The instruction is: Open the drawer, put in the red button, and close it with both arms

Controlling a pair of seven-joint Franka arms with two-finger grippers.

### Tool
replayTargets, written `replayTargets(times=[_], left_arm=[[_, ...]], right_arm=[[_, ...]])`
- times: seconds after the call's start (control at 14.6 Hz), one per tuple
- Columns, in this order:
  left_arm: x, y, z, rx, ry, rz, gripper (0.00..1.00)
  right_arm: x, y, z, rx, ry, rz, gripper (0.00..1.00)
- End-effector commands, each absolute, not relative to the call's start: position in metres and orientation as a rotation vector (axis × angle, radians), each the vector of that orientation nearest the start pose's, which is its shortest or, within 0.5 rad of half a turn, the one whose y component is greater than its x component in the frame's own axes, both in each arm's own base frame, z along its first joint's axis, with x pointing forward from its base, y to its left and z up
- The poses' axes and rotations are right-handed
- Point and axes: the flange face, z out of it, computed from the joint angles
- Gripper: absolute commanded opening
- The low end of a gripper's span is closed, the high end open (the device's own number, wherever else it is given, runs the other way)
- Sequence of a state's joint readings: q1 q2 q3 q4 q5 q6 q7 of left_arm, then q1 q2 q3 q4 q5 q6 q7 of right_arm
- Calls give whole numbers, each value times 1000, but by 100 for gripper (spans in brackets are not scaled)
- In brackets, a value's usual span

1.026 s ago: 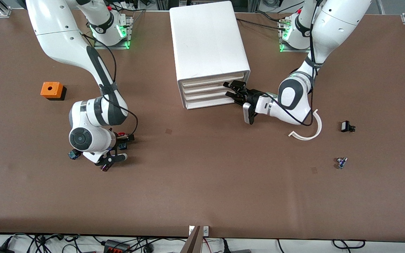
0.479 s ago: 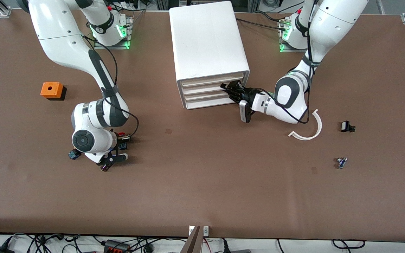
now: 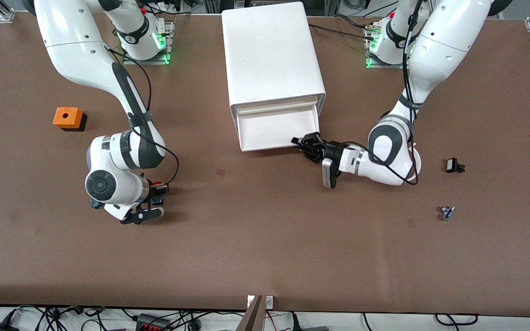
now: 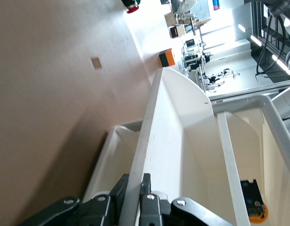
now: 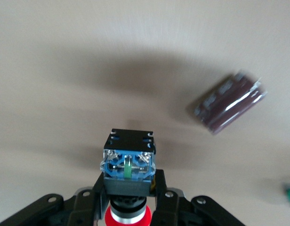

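The white cabinet (image 3: 272, 50) stands mid-table. Its second drawer (image 3: 276, 128) is pulled out toward the front camera, and its inside shows white and bare. My left gripper (image 3: 308, 146) is shut on the drawer's front wall at the end toward the left arm. The left wrist view shows the fingers (image 4: 146, 182) pinching that thin wall (image 4: 149, 136). My right gripper (image 3: 153, 195) is low over the table toward the right arm's end. It is shut on the red button (image 3: 158, 185). The right wrist view shows the button's dark blue body (image 5: 128, 162) between the fingers, with its red cap (image 5: 128, 217) toward the wrist.
An orange cube (image 3: 67, 117) sits toward the right arm's end. A maroon part (image 5: 229, 106) and a small blue part (image 3: 94, 203) lie by the right gripper. A white curved strip (image 3: 416, 158), a black part (image 3: 453, 165) and a small part (image 3: 447, 212) lie toward the left arm's end.
My left gripper went to the drawer's front, closed on it and pulled the drawer out toward the front camera. My right arm shifted slightly over the button's spot.
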State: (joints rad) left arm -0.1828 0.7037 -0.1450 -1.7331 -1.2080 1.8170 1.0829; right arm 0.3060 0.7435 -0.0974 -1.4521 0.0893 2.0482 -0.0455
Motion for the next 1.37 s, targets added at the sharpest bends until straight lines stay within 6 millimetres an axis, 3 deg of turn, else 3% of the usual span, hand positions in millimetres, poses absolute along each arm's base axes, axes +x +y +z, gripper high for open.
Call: replayTargets(times=[0.0,0.07,0.21,0.34,0.55,0.62,0.82,1.03,1.16,1.3], left_arm=[[599,-265,172,1858,-647,-47,43],[598,-261,171,1856,-664,-44,99],[604,-256,190,1873,-734,-24,100],[617,-242,221,1936,-813,-27,100],[628,-224,267,1999,-781,-163,100],[632,-214,289,2063,-783,-227,100],[645,-192,336,2267,-781,-383,100],[647,-172,378,2555,-722,-487,100],[645,-162,399,2778,-707,-511,100],[651,-151,415,2946,-740,-490,100]], right_arm=[[703,191,299,-3097,-435,172,0],[707,211,328,-3088,-478,138,0],[702,253,370,-3070,-555,94,0],[681,297,378,-3070,-622,136,0],[651,359,409,-3055,-628,75,0],[633,393,418,-3041,-685,47,0],[595,461,436,-3038,-570,-40,0],[559,511,434,-3022,-538,-77,0],[536,542,418,-3028,-492,-70,0],[530,550,399,-3045,-469,-35,0]])
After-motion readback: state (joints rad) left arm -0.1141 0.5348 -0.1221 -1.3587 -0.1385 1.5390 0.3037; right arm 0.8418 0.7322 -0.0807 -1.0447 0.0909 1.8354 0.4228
